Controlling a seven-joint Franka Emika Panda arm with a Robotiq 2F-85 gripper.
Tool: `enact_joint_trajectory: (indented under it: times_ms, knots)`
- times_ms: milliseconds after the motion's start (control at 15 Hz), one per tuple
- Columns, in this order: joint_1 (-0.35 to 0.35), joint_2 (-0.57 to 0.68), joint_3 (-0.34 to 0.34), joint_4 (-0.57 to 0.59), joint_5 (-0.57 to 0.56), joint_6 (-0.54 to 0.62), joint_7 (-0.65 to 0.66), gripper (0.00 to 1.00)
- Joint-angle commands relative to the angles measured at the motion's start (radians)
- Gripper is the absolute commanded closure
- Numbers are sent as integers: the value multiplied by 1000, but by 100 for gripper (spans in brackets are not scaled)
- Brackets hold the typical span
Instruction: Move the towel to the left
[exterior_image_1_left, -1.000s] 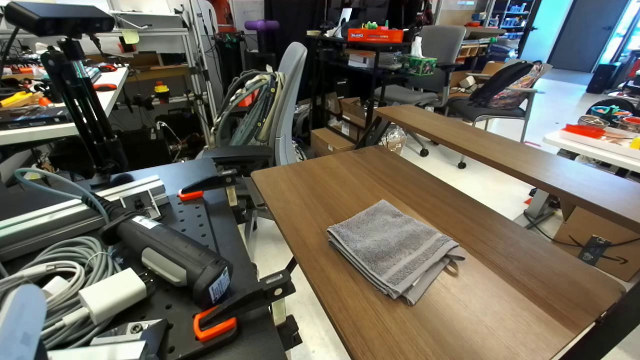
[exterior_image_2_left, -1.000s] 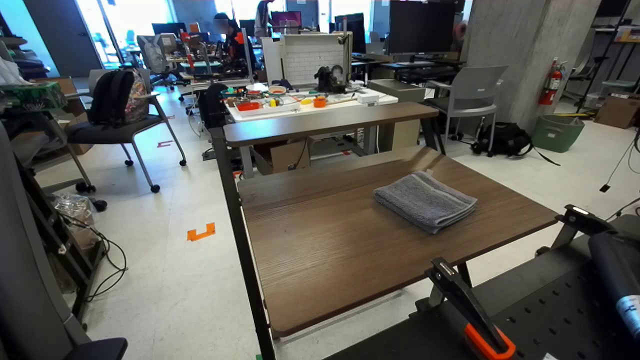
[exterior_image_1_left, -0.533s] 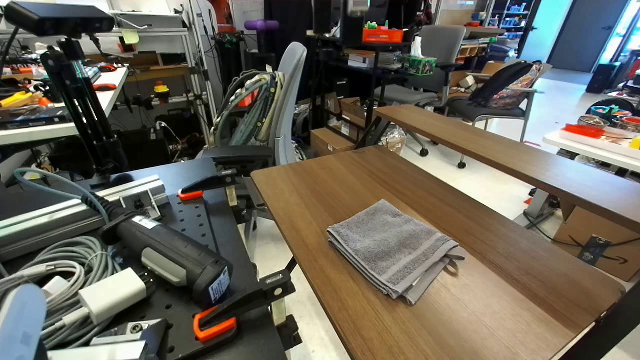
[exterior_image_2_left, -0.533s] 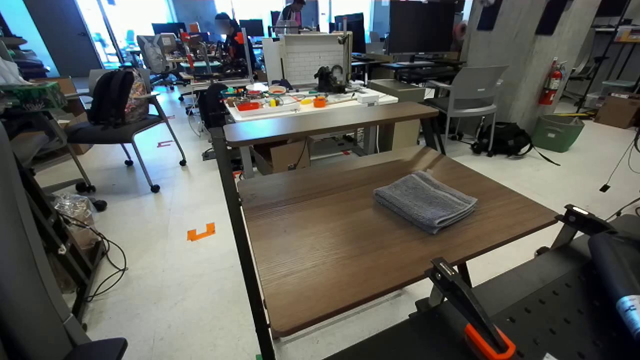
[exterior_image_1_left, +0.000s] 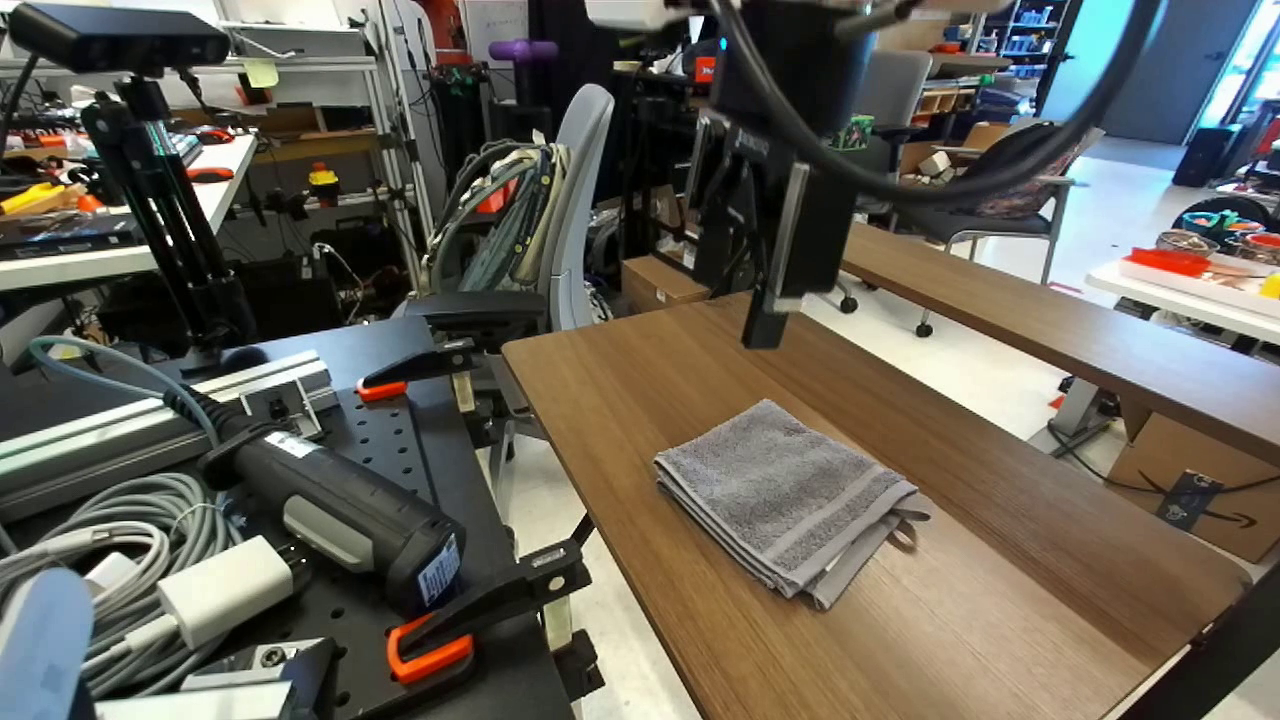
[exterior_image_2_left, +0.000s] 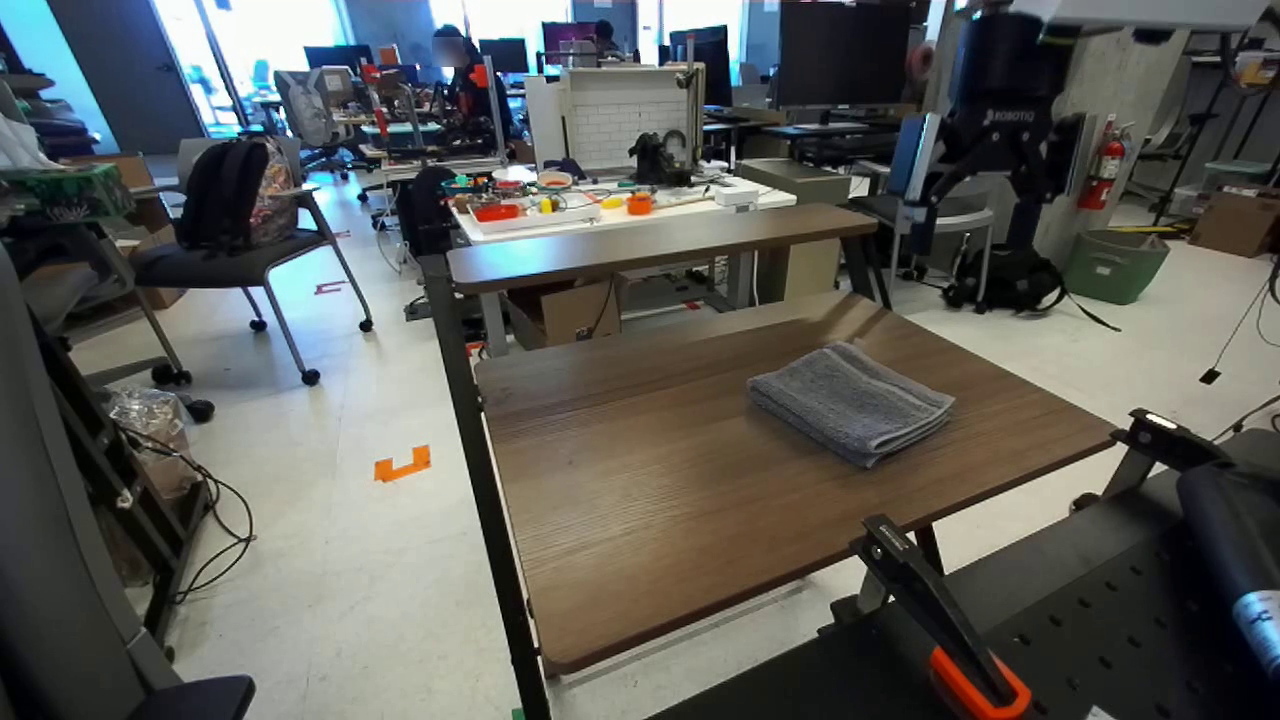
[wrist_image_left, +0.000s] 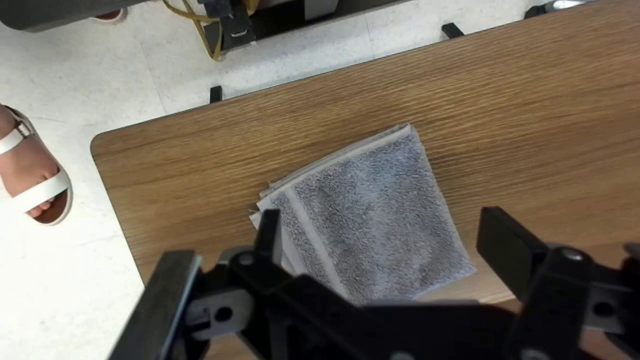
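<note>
The towel is a grey folded cloth with layered edges, and it lies flat on the brown wooden table. It shows in both exterior views (exterior_image_1_left: 785, 495) (exterior_image_2_left: 850, 402) and in the wrist view (wrist_image_left: 370, 215). My gripper (exterior_image_1_left: 740, 300) (exterior_image_2_left: 970, 238) hangs above the table in both exterior views, apart from the towel. In the wrist view my gripper (wrist_image_left: 381, 220) is open, with its fingers spread and nothing between them. The towel lies below the jaws there, and its near part is hidden behind the gripper body.
The brown table (exterior_image_1_left: 640, 370) (exterior_image_2_left: 620, 480) has a raised shelf (exterior_image_1_left: 1000, 310) (exterior_image_2_left: 660, 245) along one side. A black pegboard bench (exterior_image_1_left: 400, 440) with orange clamps (exterior_image_1_left: 430, 650) and cables stands beside it. A person's sandalled foot (wrist_image_left: 37, 175) is on the floor near a table corner.
The arm and gripper have come down into both exterior views from the top; one second ago they were out of sight. The towel has not moved.
</note>
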Motion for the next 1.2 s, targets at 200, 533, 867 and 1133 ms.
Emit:
enact_joint_trajectory:
  times_ms: [200,533,867,1133]
  knots:
    - [-4,68,-7,32,-14,-2,7,0]
    - [-13,87,9,51,36,24,-6,0]
    - [6,208,13,146,37,38,46,0]
    - [18,328,3,210,20,111,82,0]
